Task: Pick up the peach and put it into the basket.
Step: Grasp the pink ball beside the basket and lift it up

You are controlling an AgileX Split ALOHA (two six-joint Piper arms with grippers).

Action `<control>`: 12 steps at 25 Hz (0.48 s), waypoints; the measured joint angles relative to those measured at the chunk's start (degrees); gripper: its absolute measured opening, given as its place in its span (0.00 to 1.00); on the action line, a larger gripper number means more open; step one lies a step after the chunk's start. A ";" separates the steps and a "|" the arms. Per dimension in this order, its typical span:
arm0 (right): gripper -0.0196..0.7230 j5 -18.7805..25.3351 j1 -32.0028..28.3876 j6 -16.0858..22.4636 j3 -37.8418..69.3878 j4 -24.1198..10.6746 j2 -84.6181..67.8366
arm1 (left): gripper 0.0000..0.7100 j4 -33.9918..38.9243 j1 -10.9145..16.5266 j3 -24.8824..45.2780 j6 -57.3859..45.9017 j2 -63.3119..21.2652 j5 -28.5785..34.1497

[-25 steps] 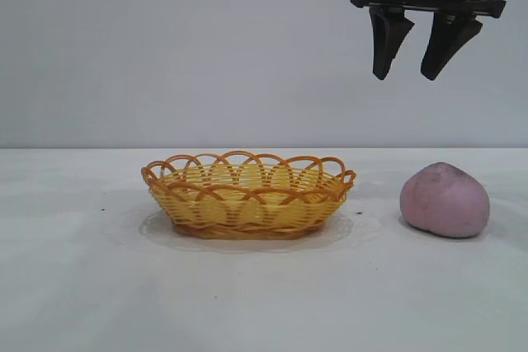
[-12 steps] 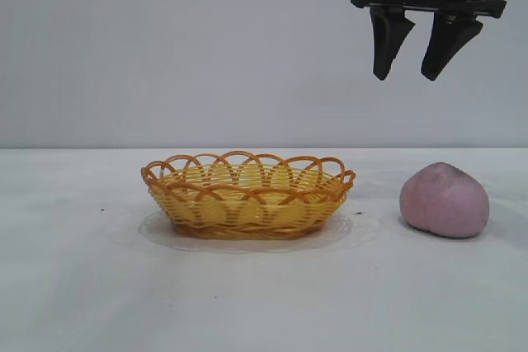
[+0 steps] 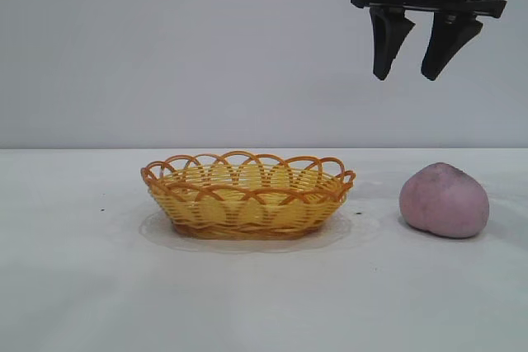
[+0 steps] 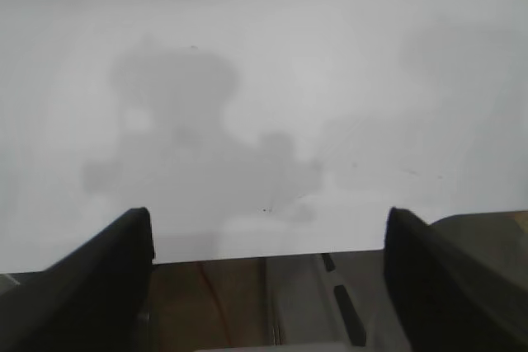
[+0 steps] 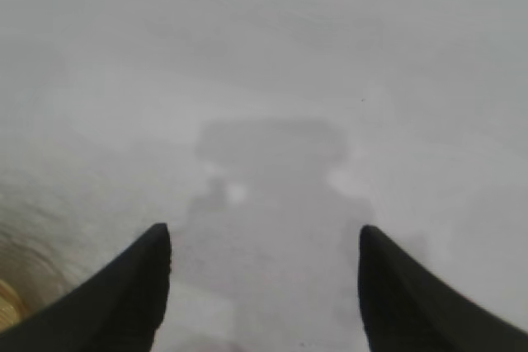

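Although three exterior views are compared, almost nothing is found changed around the rounded, dull pinkish-purple peach [image 3: 444,200]: it rests on the white worktop [image 3: 264,302] exactly where it lay a second ago, untouched. To one side of the peach, well apart from it, the shallow oval yellow-orange wicker basket [image 3: 247,196] with its looped rim is seen unmoved and with nothing in it. High above the peach, slightly toward the basket side, the right hand [image 3: 415,72] is held as before, its two black fingers [image 3: 388,43] spread apart and grasping nothing. In its own wrist view mostly bare worktop and its shadow are shown between the fingers, with the peach's edge just showing at the bottom. The left hand [image 4: 268,245] is absent from the exterior views; in its wrist view its fingers are seen released wide over the worktop's near edge, with neither peach nor basket in sight. The task is therefore judged not yet begun: a descent onto the peach is still owed.
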 joint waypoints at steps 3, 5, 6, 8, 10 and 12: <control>0.59 0.00 0.00 0.00 0.00 -0.12 0.00 | 0.80 -0.04 0.00 2.28 0.05 -8.22 0.51; 0.59 0.00 0.00 0.00 0.00 -0.12 0.00 | 0.80 -0.04 0.00 4.01 0.05 -13.39 0.75; 0.59 0.00 0.00 0.00 0.00 -0.12 0.00 | 0.80 -0.04 0.00 4.71 0.05 -16.24 0.88; 0.59 0.00 0.00 0.00 0.00 -0.12 0.00 | 0.80 -0.04 0.00 5.62 0.05 -21.44 1.02; 0.59 0.00 0.00 0.00 0.00 -0.12 0.00 | 0.80 0.17 0.00 6.40 0.05 -27.05 1.45; 0.59 0.00 0.00 0.00 0.00 -0.12 0.00 | 0.80 0.16 0.00 7.01 0.05 -31.54 1.93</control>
